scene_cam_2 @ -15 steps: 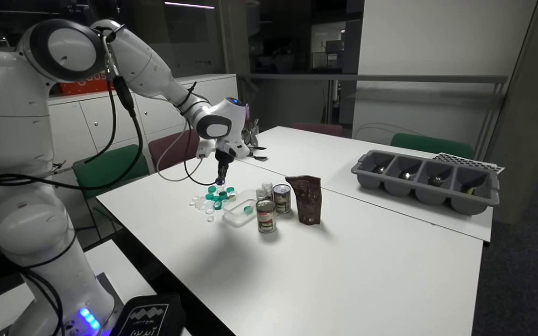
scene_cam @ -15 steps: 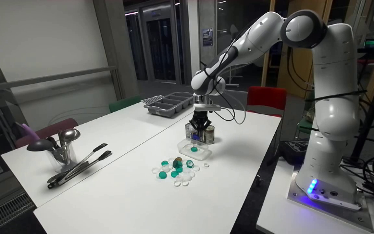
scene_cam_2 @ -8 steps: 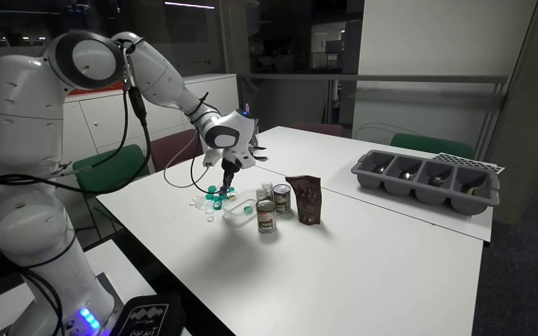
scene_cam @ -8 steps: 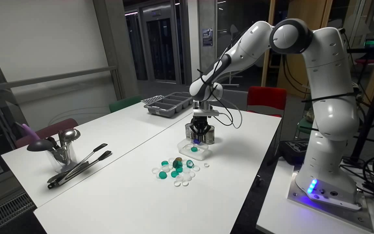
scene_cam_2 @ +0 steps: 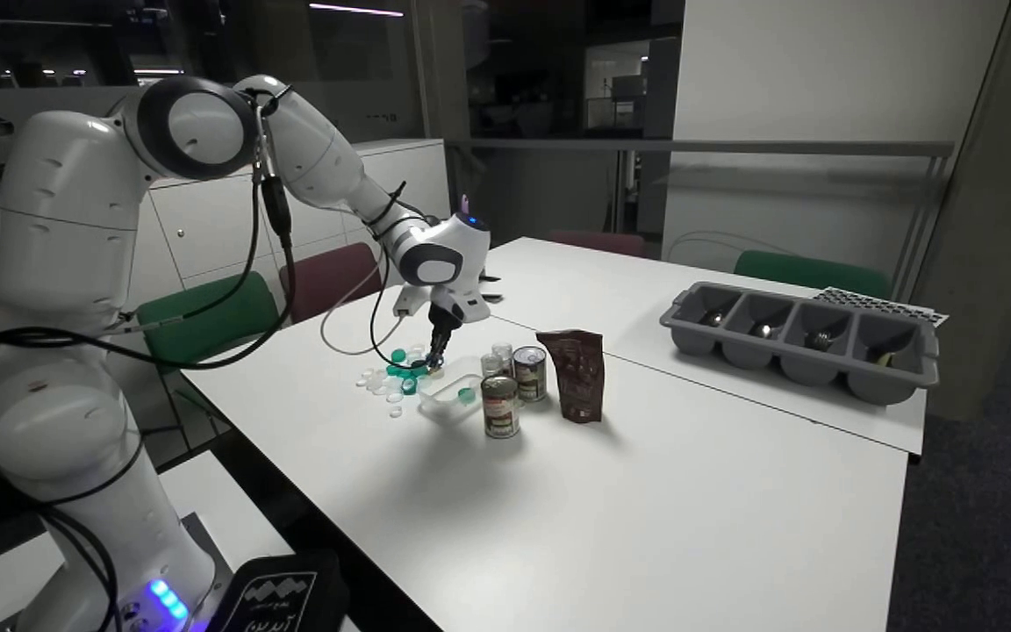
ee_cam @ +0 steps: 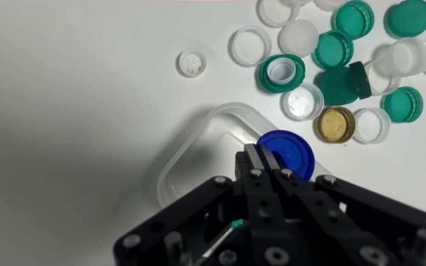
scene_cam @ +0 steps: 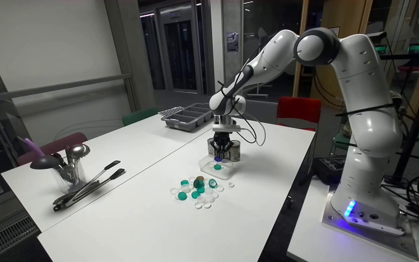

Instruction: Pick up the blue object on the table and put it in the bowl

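Note:
The blue object is a round dark-blue cap (ee_cam: 290,151); in an exterior view it also shows at the fingertips (scene_cam: 217,159). My gripper (ee_cam: 260,152) is shut on the cap's edge, and the cap sticks out to one side of the fingers. The bowl is a shallow translucent whitish container (ee_cam: 205,155). It shows in both exterior views (scene_cam: 224,175) (scene_cam_2: 446,409), with a green cap (scene_cam: 217,167) inside. In the wrist view the cap overlaps the bowl's rim; the gripper (scene_cam: 221,155) is above the bowl's far part. The gripper hides part of the bowl.
Loose green, clear and white caps (ee_cam: 333,51) and a gold cap (ee_cam: 335,125) lie beside the bowl. Cans (scene_cam_2: 500,408) and a brown pouch (scene_cam_2: 577,377) stand close by. A grey compartment tray (scene_cam_2: 799,338), tongs (scene_cam: 89,187) and a utensil holder (scene_cam: 69,176) are farther off.
The arm has lowered and reached farther out over the table. The gripper, with the blue cap in it, has come down toward the bowl. The bowl and loose caps have not moved.

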You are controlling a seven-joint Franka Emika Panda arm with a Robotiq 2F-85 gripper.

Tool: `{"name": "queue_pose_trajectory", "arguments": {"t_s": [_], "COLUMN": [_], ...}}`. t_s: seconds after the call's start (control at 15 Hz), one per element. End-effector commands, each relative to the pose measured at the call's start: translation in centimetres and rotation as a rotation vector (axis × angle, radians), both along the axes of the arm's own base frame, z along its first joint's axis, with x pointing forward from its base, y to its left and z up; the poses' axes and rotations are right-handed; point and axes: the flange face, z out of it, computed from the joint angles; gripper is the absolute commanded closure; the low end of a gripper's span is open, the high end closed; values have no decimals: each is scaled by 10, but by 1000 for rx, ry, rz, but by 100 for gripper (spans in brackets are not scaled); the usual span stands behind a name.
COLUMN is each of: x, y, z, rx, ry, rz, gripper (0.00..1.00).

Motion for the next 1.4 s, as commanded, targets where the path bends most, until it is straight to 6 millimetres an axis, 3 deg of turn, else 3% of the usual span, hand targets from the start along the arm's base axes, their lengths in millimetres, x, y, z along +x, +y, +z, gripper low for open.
{"name": "queue_pose_trajectory", "arguments": {"t_s": [0.0, 0.53, 0.6, 0.73, 1.0, 1.13, 1.33], "x": [15, 33, 35, 38, 40, 38, 28], "y": [-7, -12, -12, -12, -7, 3, 38], "z": [-4, -24, -27, -30, -31, -24, -11], "rx": [10, 11, 12, 11, -2, -19, -65], "ry": [29, 53, 57, 58, 55, 48, 74], "rz": [-57, -94, -96, -101, -111, -109, -62], "gripper": [99, 99, 73, 66, 36, 21, 1]}}
